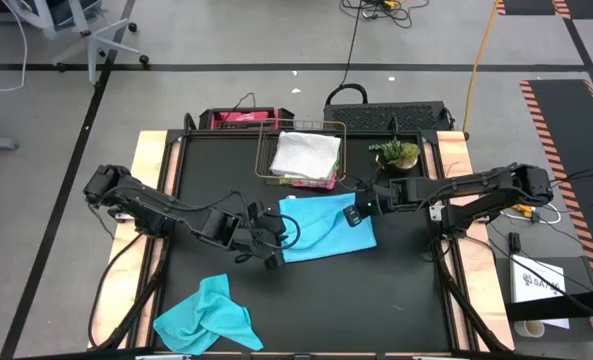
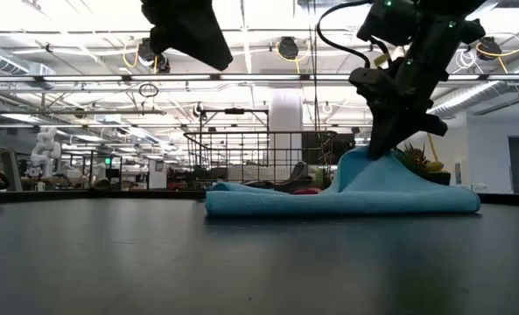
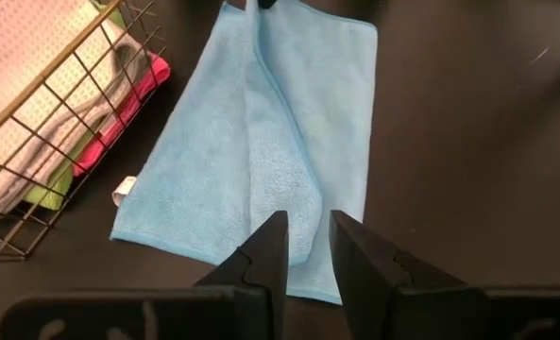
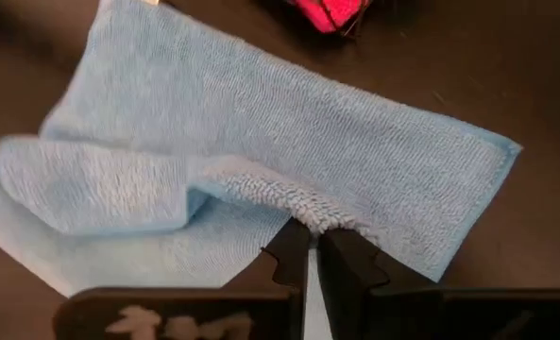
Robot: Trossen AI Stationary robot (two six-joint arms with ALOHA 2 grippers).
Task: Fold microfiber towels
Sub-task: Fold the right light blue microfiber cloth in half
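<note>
1. High view shows one turquoise towel point(image 1: 321, 228) spread flat just in front of the copper wire basket point(image 1: 273, 152), with both arms meeting over it; the second turquoise towel point(image 1: 208, 315) lies crumpled well forward and to the left of the basket, untouched.
2. Inside the basket sit the white towel point(image 1: 304, 152), with pink and green edges showing under it.
3. Step in hand, as I judge it: folding the flat towel by lifting a ridge in its middle.
4. To do it well, the right gripper point(image 4: 310, 247) should lift only enough to clear the cloth, travel straight across, and lay the ridge down evenly before letting go; a skewed path would leave corners mismatched.
5. The right gripper's fingers are pinched together on a raised ridge of the flat towel, on the side away from the basket's left.
6. The left gripper point(image 3: 306, 247) hovers above the towel's near edge, fingers a little apart, holding nothing.
</note>
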